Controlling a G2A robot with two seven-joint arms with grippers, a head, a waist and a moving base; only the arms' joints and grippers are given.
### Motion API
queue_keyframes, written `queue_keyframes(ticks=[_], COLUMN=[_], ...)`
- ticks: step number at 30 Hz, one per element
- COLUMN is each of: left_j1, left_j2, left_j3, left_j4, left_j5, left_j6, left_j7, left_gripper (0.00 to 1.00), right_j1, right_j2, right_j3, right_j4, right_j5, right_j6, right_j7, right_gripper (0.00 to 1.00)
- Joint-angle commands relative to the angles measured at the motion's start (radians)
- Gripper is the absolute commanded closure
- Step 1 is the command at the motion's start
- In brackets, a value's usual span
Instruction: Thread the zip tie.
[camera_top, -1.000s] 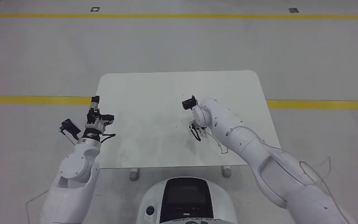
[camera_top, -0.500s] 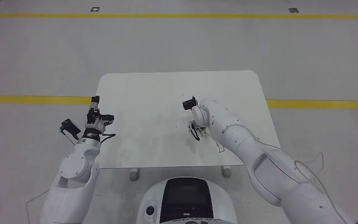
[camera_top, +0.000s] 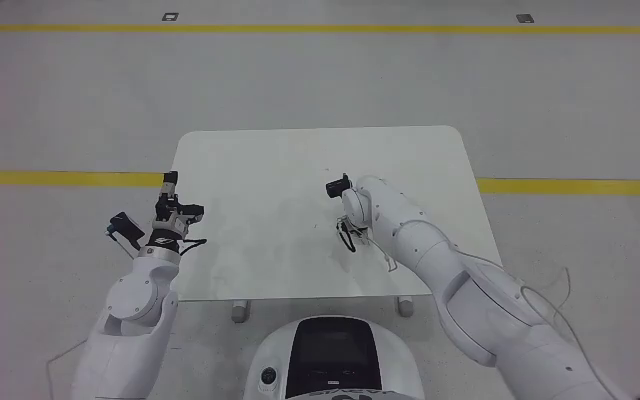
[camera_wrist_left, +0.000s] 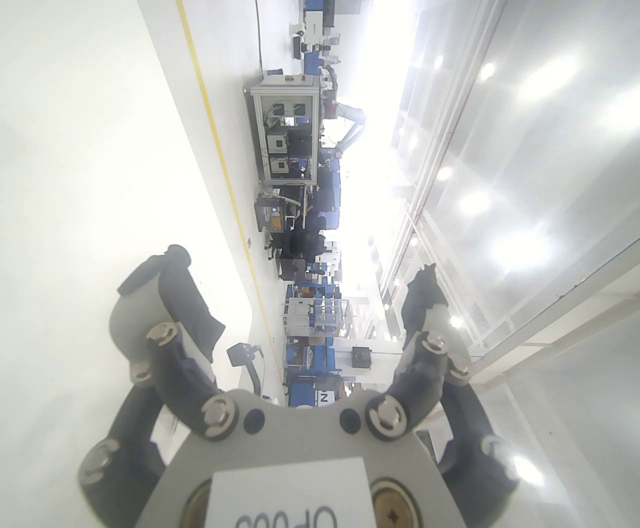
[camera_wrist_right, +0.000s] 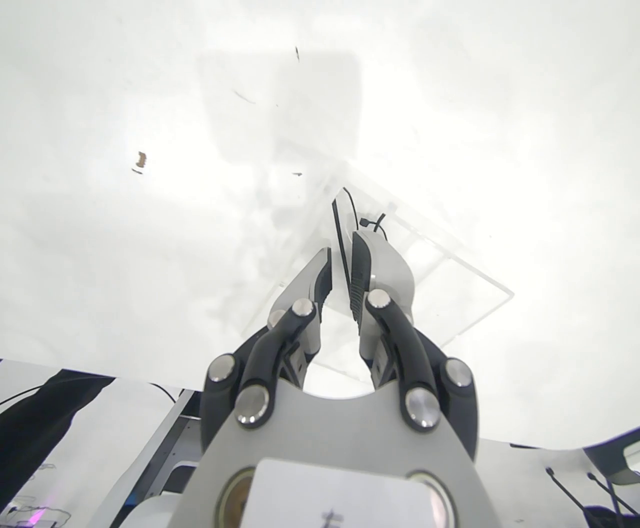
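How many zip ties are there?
1. The black zip tie is held in the right gripper, above a clear plastic sheet on the white table. More could be hidden underneath.

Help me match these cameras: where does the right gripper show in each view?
Top view: right gripper over the white table, mid-width, toward the robot's side.
Right wrist view: centre, shut on the zip tie.
Left wrist view: camera faces the hall instead.
Shared landmark: that table beneath the gripper.
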Motion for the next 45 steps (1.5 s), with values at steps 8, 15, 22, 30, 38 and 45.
queue_keyframes(ticks=[8,15,22,30,38,45], left_j1=[0.0,0.0,0.0,0.0,0.0,0.0], left_j2=[0.0,0.0,0.0,0.0,0.0,0.0], left_j3=[0.0,0.0,0.0,0.0,0.0,0.0], left_j4=[0.0,0.0,0.0,0.0,0.0,0.0], left_j5=[0.0,0.0,0.0,0.0,0.0,0.0], left_j6=[0.0,0.0,0.0,0.0,0.0,0.0], left_j7=[0.0,0.0,0.0,0.0,0.0,0.0], left_gripper=[0.0,0.0,0.0,0.0,0.0,0.0], right_j1=[0.007,0.01,0.004,0.005,0.008,0.022], right_j2=[-0.016,-0.021,-0.025,-0.032,-0.044,-0.051], right_j3=[0.009,0.016,0.025,0.035,0.038,0.045], right_j4=[0.028,0.028,0.037,0.062,0.085,0.1], right_j5=[-0.003,-0.019,-0.024,-0.029,-0.038,-0.045], right_j6=[-0.005,-0.002,-0.015,-0.025,-0.028,-0.027], right_j7=[-0.014,-0.012,-0.011,-0.02,-0.023,-0.013], right_gripper=[0.9,0.89,0.89,0.9,1.0,1.0])
